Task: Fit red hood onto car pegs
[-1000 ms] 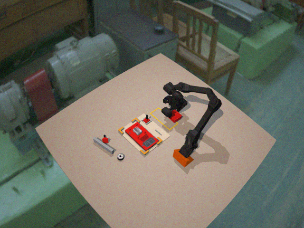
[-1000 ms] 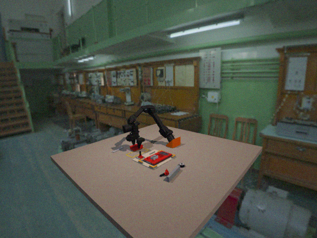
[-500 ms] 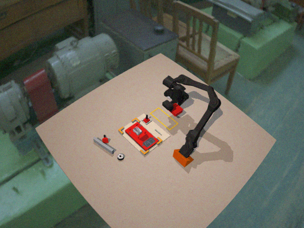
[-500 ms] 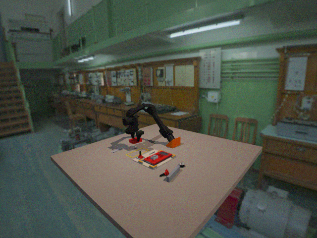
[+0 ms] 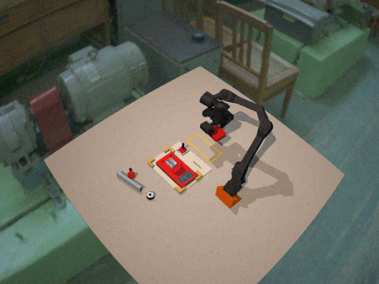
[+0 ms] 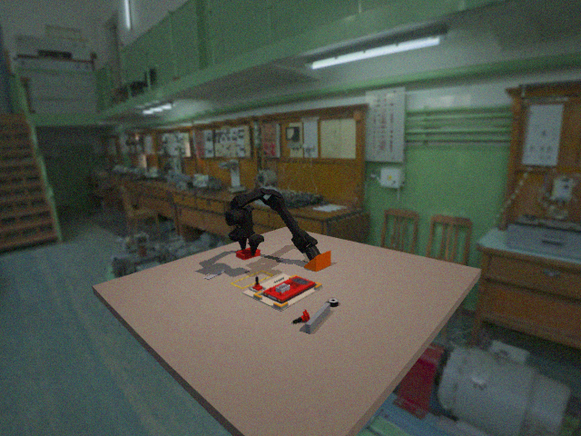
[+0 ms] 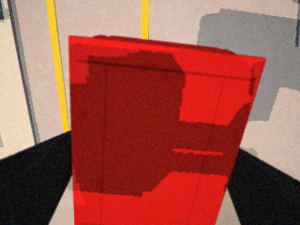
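Observation:
The red hood [image 5: 218,134] [image 6: 248,254] [image 7: 202,103] is raised above the table, roof up, beyond the yellow outline from the chassis. My gripper [image 5: 215,131] [image 6: 248,252] [image 7: 153,145] is shut on the hood, one black finger at each long side. In the wrist view the hood looks slightly turned; its corner holes are hidden. The red chassis [image 5: 167,170] [image 6: 294,289] sits between orange corner brackets on the cream jig board [image 5: 204,168]. The grey engine block [image 5: 171,162] [image 6: 282,288] is on its deck. The small pegs are hard to make out.
A yellow outline [image 5: 198,134] [image 7: 58,70] lies beside the jig. A black-stemmed red piece [image 5: 183,149] [image 6: 257,285] stands on the board. Beyond the chassis are a grey bar [image 5: 129,181] [image 6: 319,319], another red piece [image 5: 131,174] [image 6: 305,315] and a wheel [image 5: 150,195] [image 6: 333,302].

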`<state>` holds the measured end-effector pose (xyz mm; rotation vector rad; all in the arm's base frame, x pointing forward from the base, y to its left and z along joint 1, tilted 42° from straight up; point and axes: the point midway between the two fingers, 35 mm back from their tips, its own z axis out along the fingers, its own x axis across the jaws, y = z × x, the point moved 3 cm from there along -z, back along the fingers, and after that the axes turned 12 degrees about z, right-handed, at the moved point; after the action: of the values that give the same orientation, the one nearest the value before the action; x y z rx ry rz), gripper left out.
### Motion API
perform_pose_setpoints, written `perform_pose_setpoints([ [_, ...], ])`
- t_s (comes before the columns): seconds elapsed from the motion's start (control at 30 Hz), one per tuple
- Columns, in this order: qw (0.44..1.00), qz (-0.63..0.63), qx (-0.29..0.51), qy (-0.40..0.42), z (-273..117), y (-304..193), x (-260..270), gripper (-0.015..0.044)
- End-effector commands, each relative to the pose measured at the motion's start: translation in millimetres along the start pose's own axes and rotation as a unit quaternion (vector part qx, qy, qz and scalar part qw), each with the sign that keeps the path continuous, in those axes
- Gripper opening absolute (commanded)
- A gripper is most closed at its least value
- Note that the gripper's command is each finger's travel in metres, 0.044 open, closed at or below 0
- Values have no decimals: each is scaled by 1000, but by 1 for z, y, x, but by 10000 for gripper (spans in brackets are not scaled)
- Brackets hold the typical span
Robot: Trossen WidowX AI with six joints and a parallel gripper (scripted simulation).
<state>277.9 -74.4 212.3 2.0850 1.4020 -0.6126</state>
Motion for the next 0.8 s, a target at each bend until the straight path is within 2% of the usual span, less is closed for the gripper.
perform_pose_setpoints([
  [0.0,1000,-6,1,6,-1,7,25,0],
  [0.77,999,-45,1,16,-5,8,165,0],
])
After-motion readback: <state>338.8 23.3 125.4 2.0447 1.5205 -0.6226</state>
